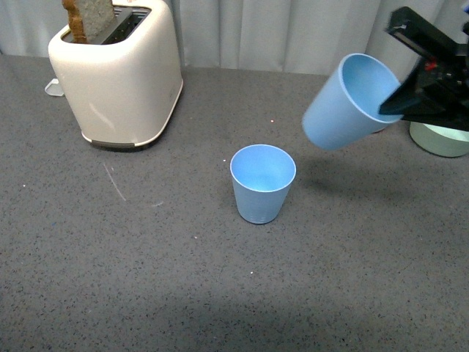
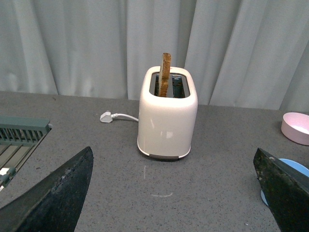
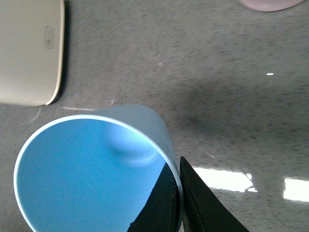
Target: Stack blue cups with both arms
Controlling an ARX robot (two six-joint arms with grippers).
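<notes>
Grey speckled bench [image 1: 110, 279] runs back to a pale curtain [image 1: 293, 33]. At left, a cream toaster [image 1: 117, 73] holds one bread slice [image 1: 88, 18]. The left fingers [image 2: 58, 193] are spread wide with nothing between them, facing the toaster. At centre, the standing blue cup [image 1: 262, 183] is upright on the bench, mouth up. To its right and apart from it, the lifted blue cup [image 1: 350, 99] hangs tilted above the bench. The right fingers [image 3: 203, 208] are pinched on its rim, one inside and one outside. A pale green bowl [image 1: 440, 139] sits behind them.
</notes>
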